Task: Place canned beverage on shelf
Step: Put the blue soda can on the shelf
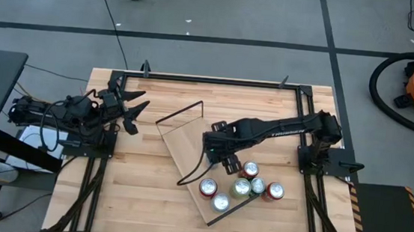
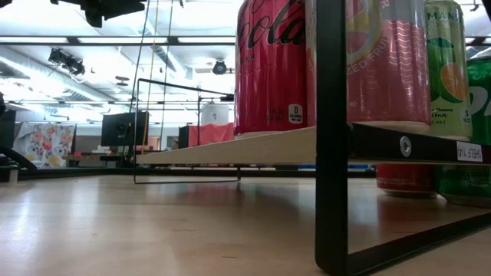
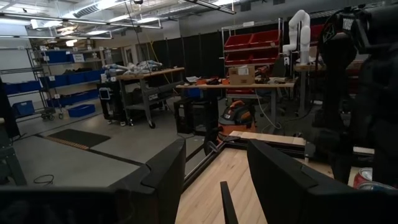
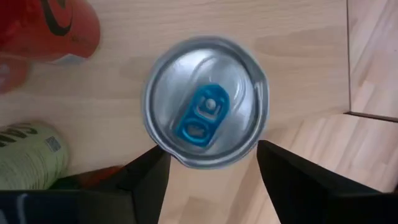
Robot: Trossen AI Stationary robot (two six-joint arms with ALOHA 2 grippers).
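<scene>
The shelf (image 1: 190, 141) is a light-wood board with dark wire end frames, lying slantwise mid-table. Several cans stand on and beside its near end (image 1: 220, 202). My right gripper (image 1: 225, 160) hangs over the board, open and pointing down. In the right wrist view its fingers (image 4: 211, 152) stand on either side of a silver can top with a blue tab (image 4: 205, 115). That can stands upright on the board; my gripper hides it in the high view. My left gripper (image 1: 131, 109) is open and empty at the table's far left.
In the right wrist view a red can (image 4: 56, 28) and a green can (image 4: 31, 155) stand close to the blue-tab can. The board's edge (image 4: 348, 93) runs just beside it. The low view shows red, pink and green cans (image 2: 272, 65) behind a frame post (image 2: 330, 130).
</scene>
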